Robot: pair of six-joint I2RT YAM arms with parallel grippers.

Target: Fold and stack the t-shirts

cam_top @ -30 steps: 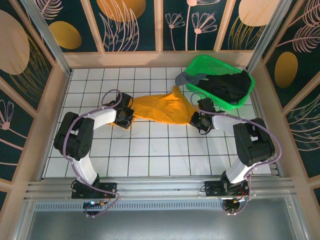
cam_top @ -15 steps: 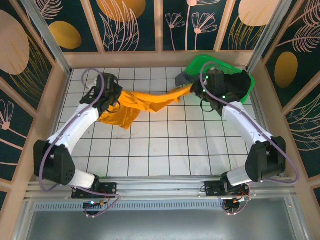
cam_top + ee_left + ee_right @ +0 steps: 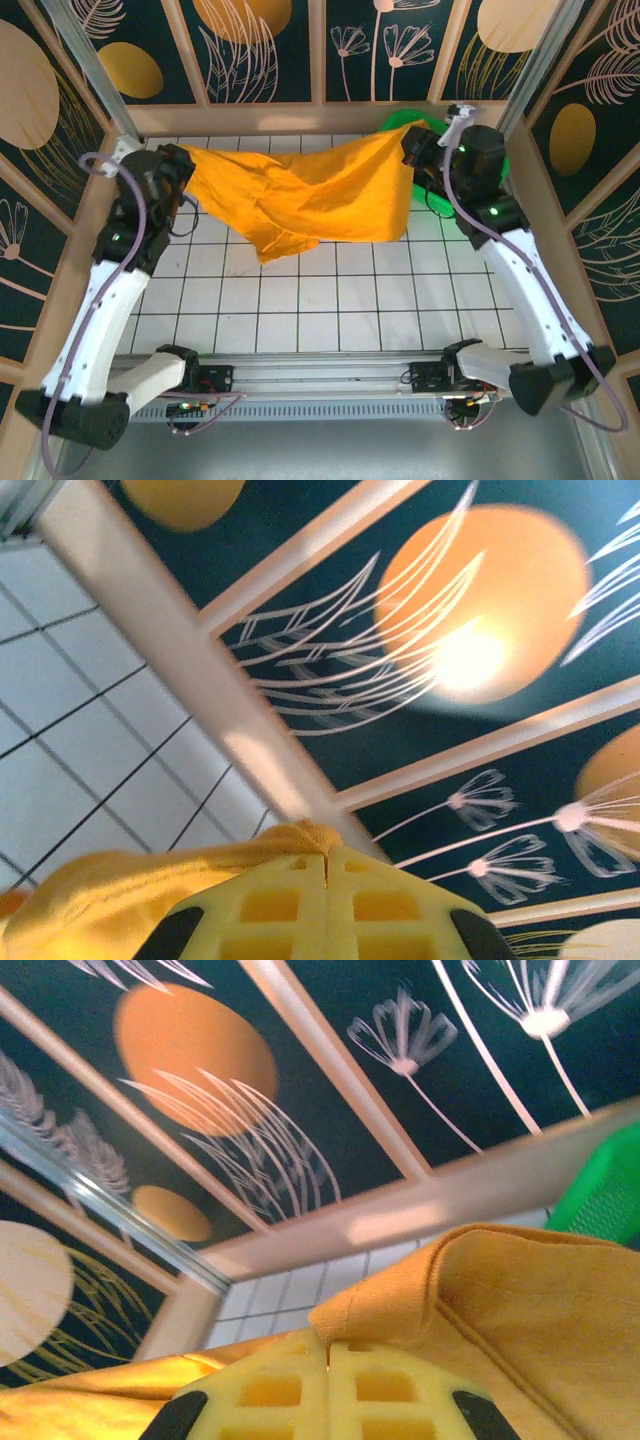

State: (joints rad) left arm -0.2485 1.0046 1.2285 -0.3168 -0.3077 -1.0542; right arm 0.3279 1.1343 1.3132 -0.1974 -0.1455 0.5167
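The big mustard-orange cloth t-shirt (image 3: 300,195) hangs in the air over the white tiled table (image 3: 330,300), held up between the two hands near the back wall. The left hand (image 3: 178,165) pinches one edge of the shirt. In the left wrist view its yellow pads (image 3: 250,910) are pressed together, with orange cloth poking out at the tip. The right hand (image 3: 414,150) pinches the other edge the same way, just beside the green plastic mesh basket (image 3: 432,207). The shirt is not flat. Its middle sags, and a bunched, twisted part hangs lowest on the left side. Here is what could go wrong, I think. Each hand seems to hold only a small bit of cloth, so a hard pull apart could make an edge slip out, and the shirt would fall in a heap. If the shirt goes down while it is twisted like this, it may land with big wrinkles and fold crooked. The right side is also very close to the basket, so the cloth could snag on its rim or drag it along.
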